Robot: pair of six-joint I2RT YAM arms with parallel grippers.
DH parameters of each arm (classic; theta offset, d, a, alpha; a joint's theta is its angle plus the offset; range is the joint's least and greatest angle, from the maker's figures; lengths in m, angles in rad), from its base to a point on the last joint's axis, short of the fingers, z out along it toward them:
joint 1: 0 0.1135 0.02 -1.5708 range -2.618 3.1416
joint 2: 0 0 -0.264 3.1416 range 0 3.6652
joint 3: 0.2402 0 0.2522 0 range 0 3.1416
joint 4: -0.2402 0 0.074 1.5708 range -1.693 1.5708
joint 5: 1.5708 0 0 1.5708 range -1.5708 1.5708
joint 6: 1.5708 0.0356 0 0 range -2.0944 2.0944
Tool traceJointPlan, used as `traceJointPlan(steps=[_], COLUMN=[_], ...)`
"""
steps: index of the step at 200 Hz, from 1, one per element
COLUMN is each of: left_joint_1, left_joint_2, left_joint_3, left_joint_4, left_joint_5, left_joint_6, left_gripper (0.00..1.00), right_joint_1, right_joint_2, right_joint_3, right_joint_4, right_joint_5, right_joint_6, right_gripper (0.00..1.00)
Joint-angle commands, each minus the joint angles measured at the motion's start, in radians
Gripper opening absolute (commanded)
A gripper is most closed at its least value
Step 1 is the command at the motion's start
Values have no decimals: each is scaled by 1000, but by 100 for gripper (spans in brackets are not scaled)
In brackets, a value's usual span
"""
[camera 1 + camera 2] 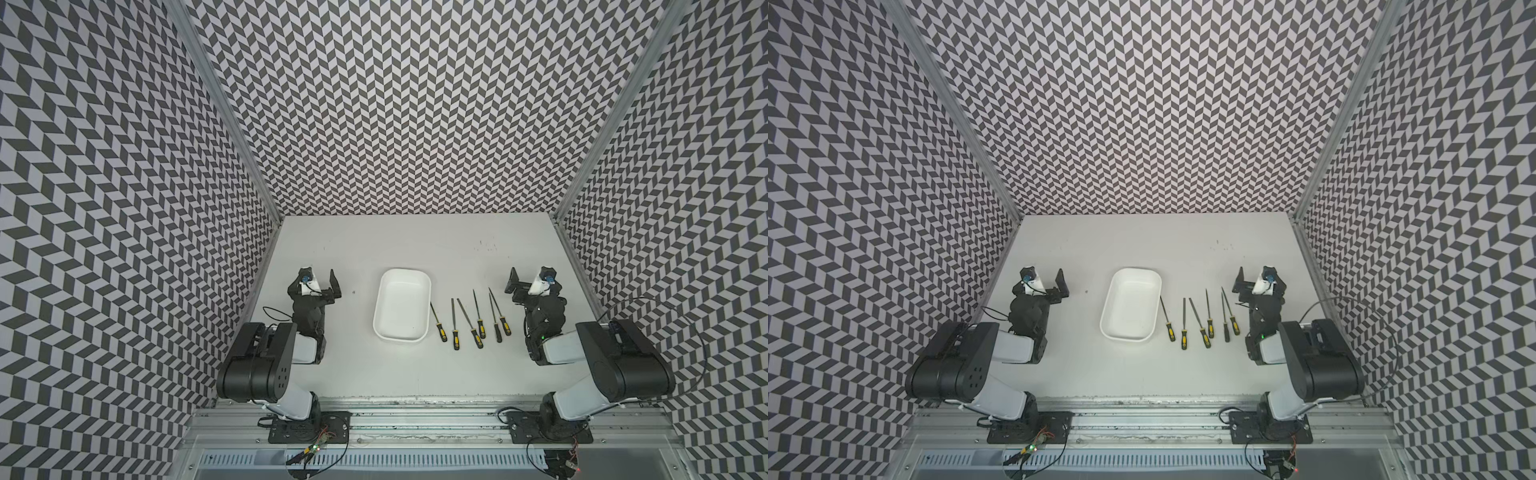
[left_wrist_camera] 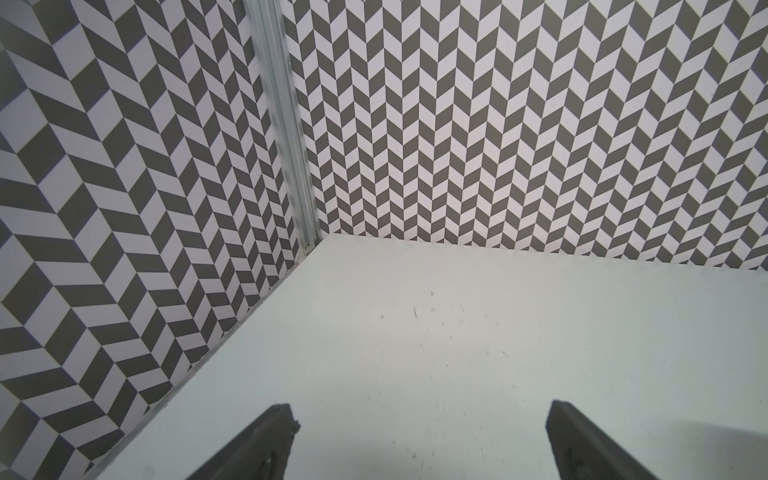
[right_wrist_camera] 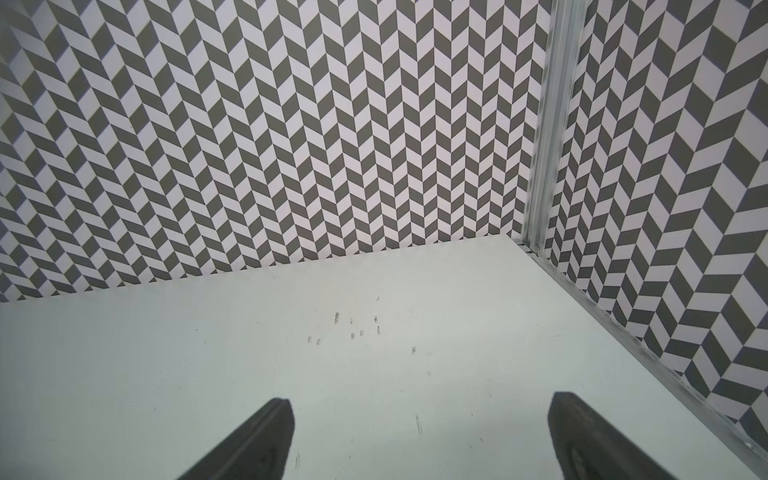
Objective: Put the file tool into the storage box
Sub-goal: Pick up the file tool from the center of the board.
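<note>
The white storage box (image 1: 401, 307) (image 1: 1131, 305) stands empty mid-table in both top views. Just right of it, several slim file tools (image 1: 456, 332) (image 1: 1184, 334) with black-and-yellow handles lie in a loose row, tips pointing toward the back wall. My left gripper (image 1: 320, 277) (image 1: 1044, 277) hovers left of the box, open and empty. On the far side of the files my right gripper (image 1: 528, 277) (image 1: 1252, 277) is open and empty too. Both wrist views show only bare table between the left gripper's (image 2: 420, 409) and the right gripper's (image 3: 420, 402) spread fingers; box and files are out of those views.
Chevron-patterned walls close the table (image 1: 415, 249) on the left, back and right, with aluminium posts in the back corners. An aluminium rail (image 1: 415, 415) carrying both arm bases runs along the front edge. Scuff marks (image 3: 353, 328) dot the table at back right.
</note>
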Motion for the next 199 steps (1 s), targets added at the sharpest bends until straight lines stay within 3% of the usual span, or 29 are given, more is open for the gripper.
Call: traceJointPlan(steps=[1,141,171,199], left_joint_1=[-30,-30,-30,-29], left_joint_2=[-4,-4,-5,-5], left_joint_3=[-17,-17,-17,-17], left_joint_4=[31,31,29,32], left_joint_5=[-28,-31,-29,-29], left_joint_6=[16,16,16,16], left_gripper=[100,100,100,100], right_joint_1=[-4,-4,-4,0], right_joint_2=[9,-4,-35,-33], right_joint_3=[-12,-4,25,23], right_joint_4=[66,30,-85,-75], right_joint_5=[-6,-10,-14,-7], right_joint_6=[0,1,-1,-2], right_gripper=[100,100,99,99])
